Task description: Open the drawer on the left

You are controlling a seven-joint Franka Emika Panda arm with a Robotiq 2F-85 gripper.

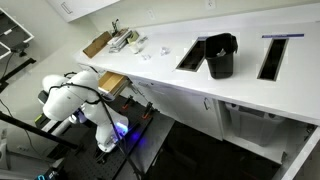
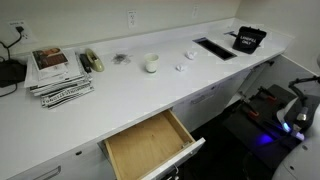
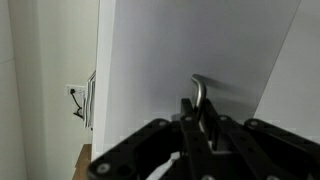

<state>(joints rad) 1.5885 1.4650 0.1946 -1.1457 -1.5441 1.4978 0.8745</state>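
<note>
While the one open drawer point(image 2: 150, 148) juts out beneath the tabletop's point(image 2: 130, 85) near edge, tan inside showing, my arm point(image 1: 75, 97) crouches folded low before the cabinets point(image 1: 190, 100). One grey handle point(image 3: 200, 92) sits between my jaws; they are closed on it.

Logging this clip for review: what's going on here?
A robot arm is working at the cabinets under a white counter. The drawer stands pulled out, with its tan wooden inside showing in both exterior views. In the wrist view the end effector sits right at a metal handle on a white front. It is gripping the handle.
</note>
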